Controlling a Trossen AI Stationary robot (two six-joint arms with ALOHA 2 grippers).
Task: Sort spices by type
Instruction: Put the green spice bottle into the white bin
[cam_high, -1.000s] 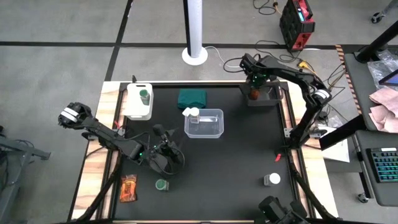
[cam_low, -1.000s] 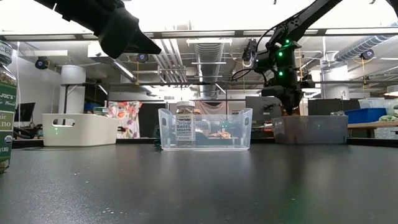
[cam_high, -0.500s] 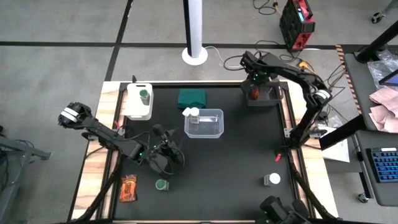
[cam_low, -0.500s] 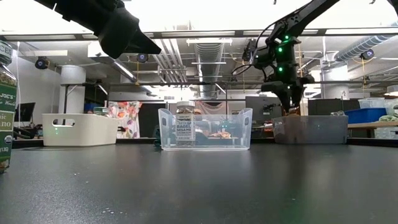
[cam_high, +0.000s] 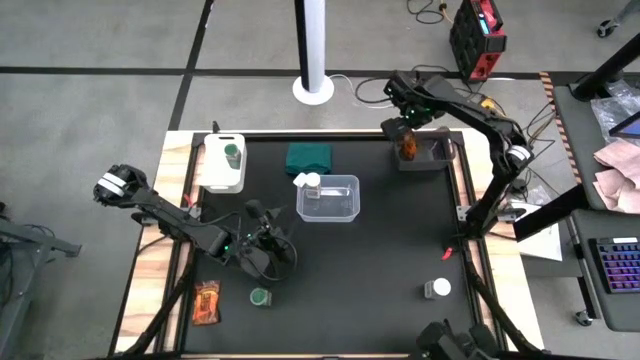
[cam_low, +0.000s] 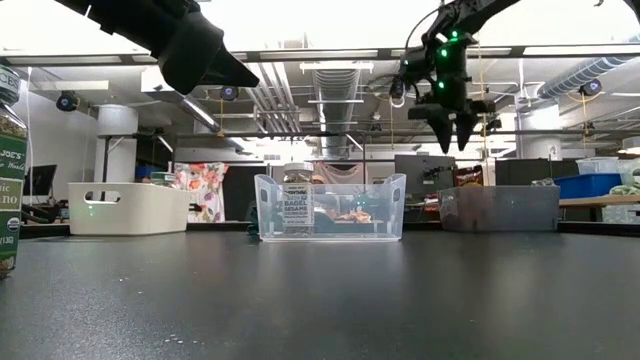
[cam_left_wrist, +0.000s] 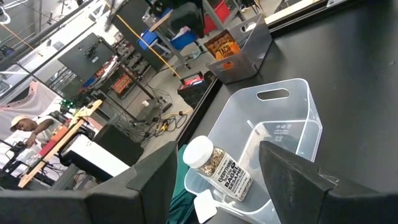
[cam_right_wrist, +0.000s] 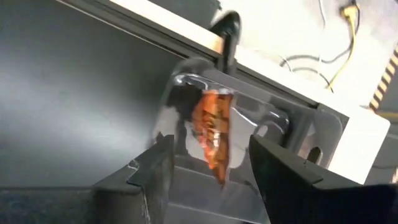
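My right gripper (cam_high: 404, 127) hangs open above the grey bin (cam_high: 432, 156) at the table's far right corner and touches nothing (cam_low: 451, 128). An orange-red packet (cam_right_wrist: 214, 134) stands on edge inside that bin, leaning on its wall. My left gripper (cam_high: 262, 248) hovers open over the near left of the table. Near it, a green-lidded jar (cam_high: 260, 297) stands on the table beside a second orange-red packet (cam_high: 208, 300), which lies flat. A white-lidded jar (cam_high: 437, 288) stands near right. Another white-lidded jar (cam_left_wrist: 217, 171) sits in the clear bin (cam_high: 328, 197). A second green-lidded jar (cam_high: 232, 152) sits in the white bin (cam_high: 222, 165).
A dark green block (cam_high: 308, 157) lies at the far edge, between the white bin and the grey bin. The clear bin sits mid-table. Bare black mat stretches across the centre and the near right. Beyond the table a white pole base (cam_high: 313, 88) stands on the floor.
My right gripper has risen out of the grey bin and now hangs well above its rim, shifted slightly toward the far edge. The orange-red packet has stayed in the bin. My left arm has kept still.
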